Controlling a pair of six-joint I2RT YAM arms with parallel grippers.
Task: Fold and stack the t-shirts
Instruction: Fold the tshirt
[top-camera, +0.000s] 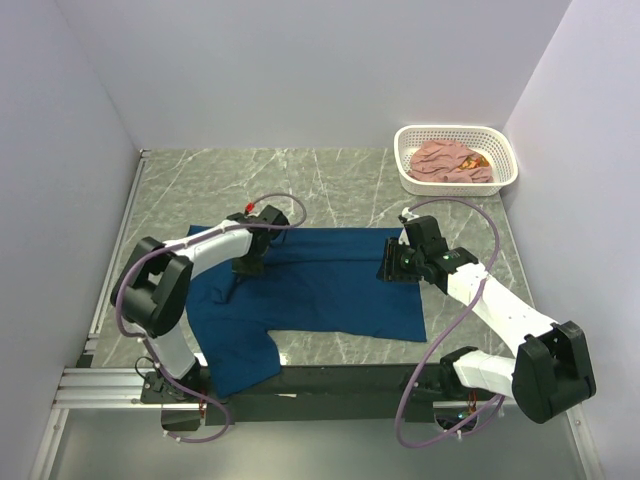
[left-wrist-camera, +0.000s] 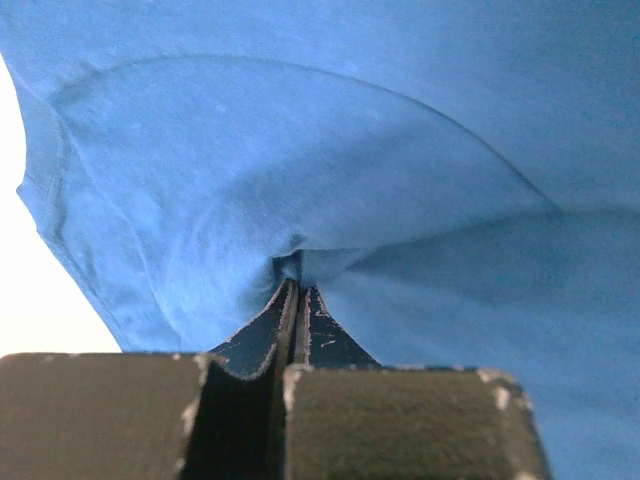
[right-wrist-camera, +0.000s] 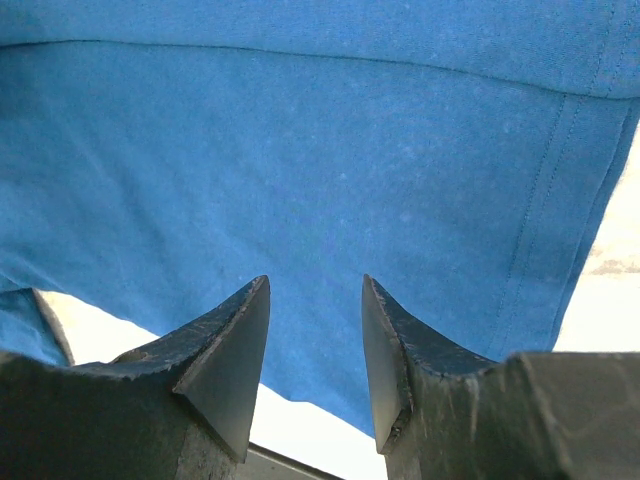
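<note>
From above, the navy t-shirt (top-camera: 330, 285) lay flat, its long axis across the table. My left pincer (top-camera: 248, 265) was at its shoulder end, my right pincer (top-camera: 392, 268) at its hem. The pink t-shirt (top-camera: 450, 160) sat crumpled in the basket (top-camera: 452, 187). Left wrist: jaws pinched navy cloth. Right wrist: jaws stood apart over the hem, holding nothing.

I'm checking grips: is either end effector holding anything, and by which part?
The left end effector is shut on the navy t-shirt, pinching a pucker of cloth in its far left part. The right end effector is open, holding nothing.
</note>
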